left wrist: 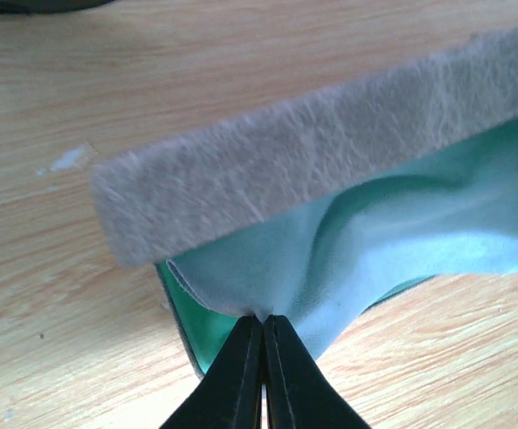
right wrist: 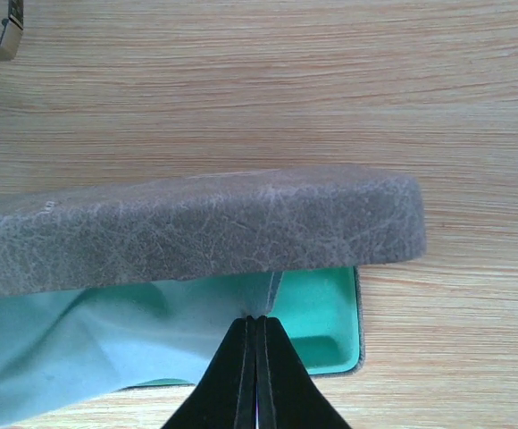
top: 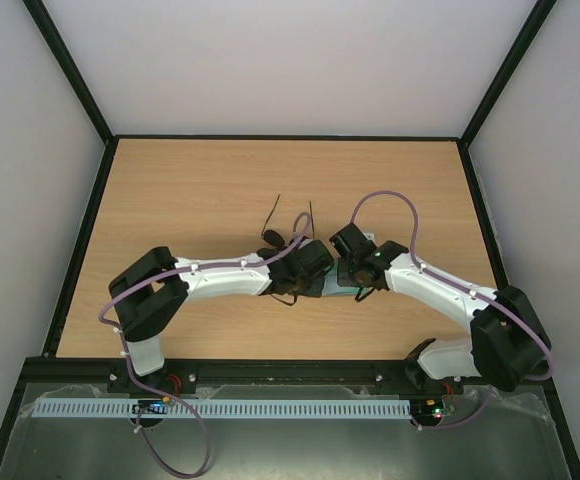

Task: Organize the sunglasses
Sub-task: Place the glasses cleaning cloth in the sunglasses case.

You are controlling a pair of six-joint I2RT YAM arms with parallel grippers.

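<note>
At the near middle of the wooden surface [top: 170, 190], the two arms are meeting over an open glasses case [right wrist: 326, 313]. The left hand [left wrist: 261, 320] is pressing its fingers together on a fold of the light blue cloth [left wrist: 268, 268]. The right hand [right wrist: 256, 322] is pinching the same cloth from the opposite side. The cloth is lying crumpled in the case's green-lined tray, and the grey, scuffed lid [right wrist: 196, 228] is hanging open above it.

Farther off, at about eleven o'clock from the case and just beyond the left hand, the sunglasses [top: 273, 237] are lying on bare wood. They are apart from the case, with their thin temple arms pointing toward twelve o'clock, and neither hand is holding them.

The step in hand is probably dealing with the cloth, smoothing or shifting it so the tray can take the glasses. Doing it well is likely calling for both hands travelling evenly together, keeping the cloth gently taut without dragging the light case or knocking the lid shut.

No brand, label or writing is showing anywhere.
</note>
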